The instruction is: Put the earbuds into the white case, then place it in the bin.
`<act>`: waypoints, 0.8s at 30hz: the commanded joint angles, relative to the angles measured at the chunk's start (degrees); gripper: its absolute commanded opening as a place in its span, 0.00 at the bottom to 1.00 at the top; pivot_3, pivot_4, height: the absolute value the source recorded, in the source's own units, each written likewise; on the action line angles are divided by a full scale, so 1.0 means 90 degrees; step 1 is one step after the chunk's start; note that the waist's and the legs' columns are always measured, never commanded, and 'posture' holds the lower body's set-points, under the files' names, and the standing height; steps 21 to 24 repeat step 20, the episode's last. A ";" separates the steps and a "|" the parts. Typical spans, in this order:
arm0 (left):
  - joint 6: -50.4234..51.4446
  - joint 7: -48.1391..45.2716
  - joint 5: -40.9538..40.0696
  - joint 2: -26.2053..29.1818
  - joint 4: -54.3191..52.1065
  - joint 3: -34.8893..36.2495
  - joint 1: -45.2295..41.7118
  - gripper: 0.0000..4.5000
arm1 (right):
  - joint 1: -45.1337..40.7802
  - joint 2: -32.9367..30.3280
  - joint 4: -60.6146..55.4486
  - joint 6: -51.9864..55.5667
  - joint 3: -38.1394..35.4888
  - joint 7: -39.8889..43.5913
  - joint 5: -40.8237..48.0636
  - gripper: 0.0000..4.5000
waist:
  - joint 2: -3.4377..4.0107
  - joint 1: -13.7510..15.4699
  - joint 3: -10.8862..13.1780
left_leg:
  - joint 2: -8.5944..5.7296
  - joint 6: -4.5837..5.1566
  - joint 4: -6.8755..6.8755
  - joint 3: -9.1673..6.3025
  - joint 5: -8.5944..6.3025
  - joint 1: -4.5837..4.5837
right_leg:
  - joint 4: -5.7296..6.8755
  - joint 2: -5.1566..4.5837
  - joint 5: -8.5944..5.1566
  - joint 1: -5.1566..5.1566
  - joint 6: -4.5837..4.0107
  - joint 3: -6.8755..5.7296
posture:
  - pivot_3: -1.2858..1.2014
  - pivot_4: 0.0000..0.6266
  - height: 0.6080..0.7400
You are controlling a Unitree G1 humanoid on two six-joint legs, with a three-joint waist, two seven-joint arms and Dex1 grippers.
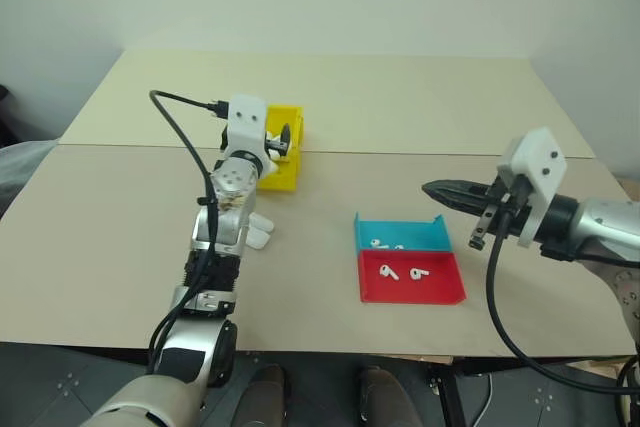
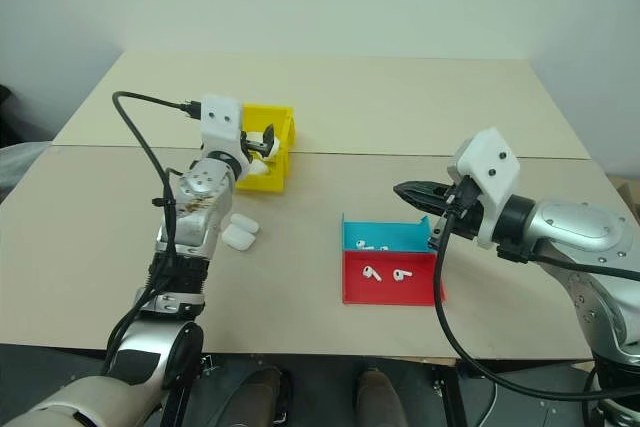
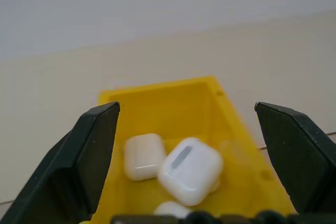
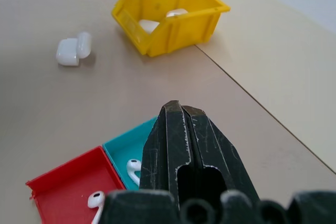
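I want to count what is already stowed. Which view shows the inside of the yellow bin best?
The left wrist view: it looks straight into the yellow bin, where white cases lie between open jaws. The head views hide much of its inside behind the left gripper. The right wrist view shows it sidelong.

1. Soft, even light is washing over the pale beige wooden table [image 1: 400, 107], casting only faint shadows.
2. A mild sheen is showing on the glossy white rounded case [image 3: 190, 170] lying just beyond the left gripper [image 3: 191, 145].
3. The small bright yellow plastic bin [image 3: 239, 145] is blurring at its near corner.
4. The right gripper [image 4: 184, 109] is appearing sharp, its black fingers scuffed.
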 commanded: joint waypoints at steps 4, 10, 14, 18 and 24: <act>0.0258 -0.3622 -0.2347 0.1705 -0.2354 0.0285 0.1735 1.00 | 0.1452 -0.0618 0.0075 -0.1778 -0.0690 0.1189 -0.1151 0.00 | 0.0007 -0.0095 -0.0004 | 0.0004 0.0000 -0.0008 0.0008 0.0000 0.0007 | -0.0001 0.0002 -0.0003 -0.0001 -0.0003 0.0004 | 0.52 0.24 1.00; 0.0386 -0.4858 -0.2642 0.3431 -0.3104 0.0602 0.3498 1.00 | 0.2291 -0.0463 0.0740 -0.3370 -0.1493 0.1994 -0.1611 0.00 | 0.0004 -0.0143 -0.0007 | 0.0007 -0.0004 0.0003 0.0021 0.0003 0.0045 | 0.0000 0.0003 -0.0004 0.0031 0.0000 0.0013 | 0.52 0.24 1.00; 0.0113 -0.5433 -0.2522 0.4189 -0.3150 0.0894 0.4183 1.00 | 0.2662 -0.0520 0.1044 -0.3873 -0.1967 0.2393 -0.1775 0.00 | 0.0003 -0.0129 -0.0006 | 0.0015 -0.0005 -0.0012 0.0026 0.0001 0.0123 | -0.0007 0.0003 -0.0054 0.0104 -0.0015 0.0011 | 0.52 0.24 1.00; 0.0047 -0.5436 -0.2488 0.4442 -0.3039 0.1030 0.4195 1.00 | 0.2786 -0.0438 0.1092 -0.3994 -0.2171 0.2439 -0.1727 0.00 | 0.0003 -0.0132 -0.0006 | 0.0014 -0.0005 -0.0017 0.0032 0.0001 0.0124 | -0.0009 -0.0002 -0.0055 0.0104 -0.0020 0.0012 | 0.52 0.24 1.00; 0.0179 -0.5371 -0.2478 0.4545 -0.3036 0.0975 0.4067 1.00 | 0.2683 -0.0375 0.1074 -0.3924 -0.2128 0.2373 -0.1589 0.00 | 0.0003 -0.0134 -0.0007 | 0.0015 -0.0004 -0.0018 0.0032 -0.0001 0.0124 | -0.0008 -0.0001 -0.0043 0.0104 -0.0004 0.0012 | 0.52 0.24 1.00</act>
